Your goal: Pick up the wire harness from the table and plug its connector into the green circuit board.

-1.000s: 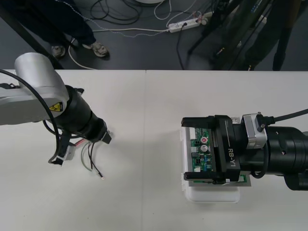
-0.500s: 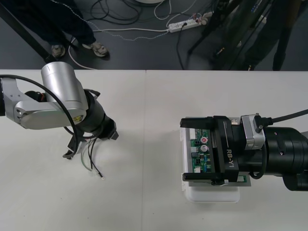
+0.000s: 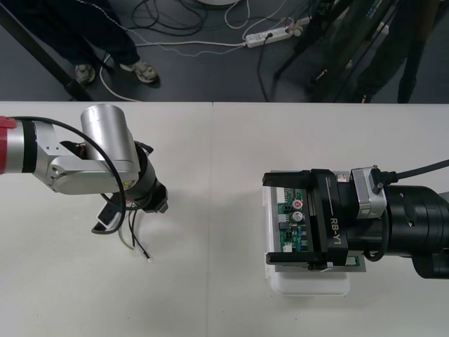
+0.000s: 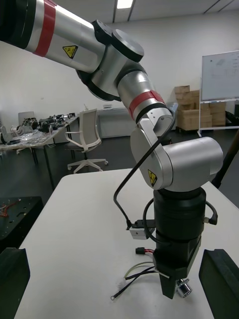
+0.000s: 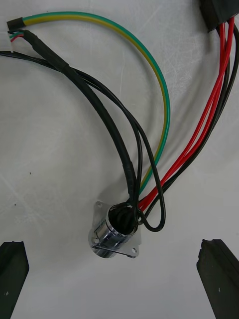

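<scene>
Right side, toward the table's [image 3: 210, 154] near edge: green circuit board [image 3: 293, 235] on white base [image 3: 309, 284]. The right gripper [image 3: 273, 217] hovers well above it, jaws wide. Left half, mid-depth: harness wires [image 3: 133, 237] flat on table, left gripper [image 3: 156, 200] over them. Left wrist view: jaws wide, metal socket [image 5: 115, 233] between them, untouched. Centre strip to far edge open.

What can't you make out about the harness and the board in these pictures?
Front view: the left arm hides most of the wire harness, including its socket.
Left wrist view: the black plug is cut off by the edge.
Front view: the right claw hovers above the green circuit board, covering part of it.
</scene>
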